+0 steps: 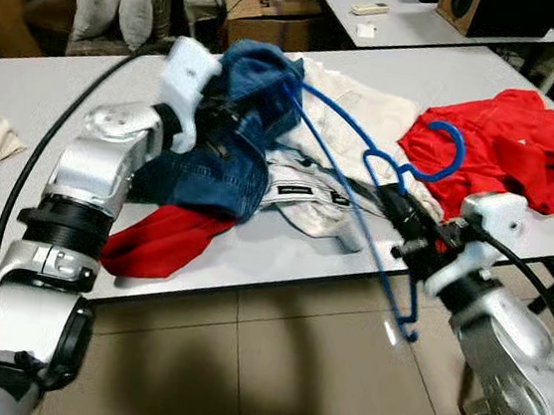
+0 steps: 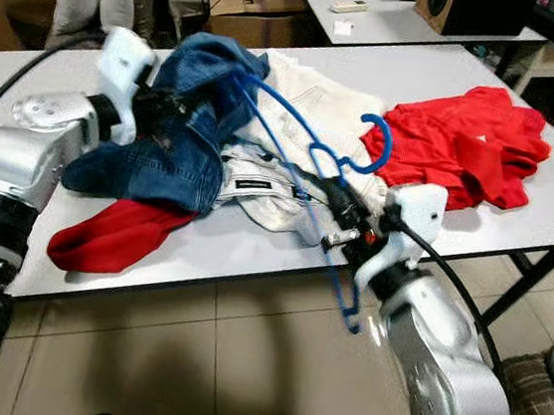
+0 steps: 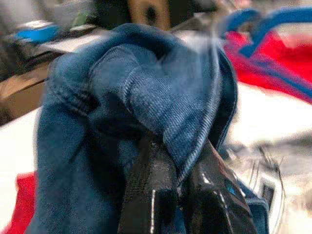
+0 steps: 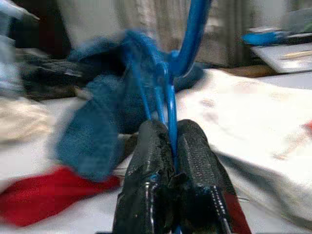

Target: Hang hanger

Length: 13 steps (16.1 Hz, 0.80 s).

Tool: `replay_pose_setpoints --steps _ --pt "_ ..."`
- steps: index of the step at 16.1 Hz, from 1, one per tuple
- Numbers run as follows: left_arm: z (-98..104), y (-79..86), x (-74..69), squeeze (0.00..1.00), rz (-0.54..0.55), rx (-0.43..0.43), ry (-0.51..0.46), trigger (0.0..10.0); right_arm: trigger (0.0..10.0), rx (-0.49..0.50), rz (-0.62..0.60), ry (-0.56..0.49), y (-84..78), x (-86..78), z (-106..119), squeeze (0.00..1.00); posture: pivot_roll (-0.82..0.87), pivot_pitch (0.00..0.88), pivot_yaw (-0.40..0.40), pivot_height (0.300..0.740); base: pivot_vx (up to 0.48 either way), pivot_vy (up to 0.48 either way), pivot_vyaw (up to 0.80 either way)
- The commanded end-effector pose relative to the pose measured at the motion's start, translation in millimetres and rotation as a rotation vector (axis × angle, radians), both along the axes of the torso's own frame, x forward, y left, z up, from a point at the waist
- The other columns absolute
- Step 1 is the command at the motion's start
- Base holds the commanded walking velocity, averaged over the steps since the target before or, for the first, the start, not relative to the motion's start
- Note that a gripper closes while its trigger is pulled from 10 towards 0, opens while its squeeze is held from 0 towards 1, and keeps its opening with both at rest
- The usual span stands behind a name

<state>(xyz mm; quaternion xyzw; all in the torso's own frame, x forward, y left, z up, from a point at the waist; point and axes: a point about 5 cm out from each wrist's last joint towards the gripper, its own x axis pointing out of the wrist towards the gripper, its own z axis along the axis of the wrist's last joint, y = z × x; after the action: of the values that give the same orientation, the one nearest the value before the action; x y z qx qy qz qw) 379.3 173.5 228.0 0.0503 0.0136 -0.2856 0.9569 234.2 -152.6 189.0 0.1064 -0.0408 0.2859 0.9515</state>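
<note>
Pinching the blue hanger (image 1: 359,192) wire, your right gripper (image 4: 170,146) has its fingers (image 4: 146,165) clamped together at the bench (image 1: 280,268) edge. Your left gripper (image 3: 175,175) fingers grip blue jeans (image 1: 230,132), with the hanger's far end tucked into them. Red shirt (image 1: 504,143), white garment (image 1: 353,111) and red cloth (image 1: 158,239) lie around.

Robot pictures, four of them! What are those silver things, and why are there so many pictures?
The silver things are a robot's two arms. Two pictures come from cameras in its head, looking down at a white table. The other two come from cameras on its wrists, looking along its black fingers. The left gripper pinches blue jeans. The right gripper pinches a blue hanger, one end tucked into the jeans. A white garment and red clothes also lie on the table.
</note>
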Motion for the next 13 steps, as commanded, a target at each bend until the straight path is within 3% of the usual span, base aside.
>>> replay_pose_setpoints --steps 1,2,5,7,8,9,10,11,13 --pt "-10.1 18.0 -1.8 0.0 0.125 -0.129 0.043 0.0 10.0 0.075 0.153 -0.057 4.2 -19.0 14.0 0.0 -0.12 0.0 0.125 0.74 0.0 0.0 0.0" --pt "-17.8 24.8 -4.6 0.0 0.188 -0.187 0.061 0.0 10.0 0.081 0.246 -0.038 6.8 -32.7 11.9 0.0 -0.12 0.0 0.124 0.74 0.0 0.0 0.0" --pt "-34.7 36.4 -10.9 0.0 0.339 -0.124 0.032 0.0 10.0 0.05 0.328 0.066 11.1 -48.4 -2.9 0.0 -0.11 0.0 0.116 0.74 0.0 0.0 0.0" --pt "-39.1 26.0 -14.4 0.0 0.319 -0.095 0.045 0.0 10.0 0.061 0.281 0.051 10.3 -47.7 -1.7 0.0 -0.11 0.0 0.119 0.74 0.0 0.0 0.0" --pt "-38.8 15.9 -21.0 0.0 0.288 -0.071 0.023 0.4 10.0 0.09 0.16 -0.01 3.0 -39.6 8.4 0.0 -0.11 0.0 0.126 0.74 0.0 0.0 0.0" --pt "-37.6 9.7 -25.0 0.0 0.26 -0.099 0.016 4.5 10.0 0.104 0.092 -0.045 -1.9 -34.7 15.4 0.0 -0.11 0.0 0.127 0.74 0.0 0.0 0.0" --pt "-40.3 2.2 -29.7 0.0 0.236 -0.102 -0.002 10.0 10.0 0.129 0.0 -0.082 -8.7 -29.1 20.1 0.0 -0.11 0.0 0.129 0.74 0.0 0.0 0.0" --pt "-42.6 -2.8 -33.8 0.0 0.248 -0.107 -0.03 10.0 10.0 0.121 -0.165 -0.117 -20.0 -21.2 23.1 0.0 -0.11 0.0 0.127 0.74 0.0 0.0 0.0" --pt "-39.7 -7.5 -38.3 0.0 0.275 -0.127 -0.069 10.0 10.0 0.129 -0.338 -0.118 -30.7 -12.8 23.6 0.0 -0.09 0.0 0.099 0.74 0.0 0.0 0.0"
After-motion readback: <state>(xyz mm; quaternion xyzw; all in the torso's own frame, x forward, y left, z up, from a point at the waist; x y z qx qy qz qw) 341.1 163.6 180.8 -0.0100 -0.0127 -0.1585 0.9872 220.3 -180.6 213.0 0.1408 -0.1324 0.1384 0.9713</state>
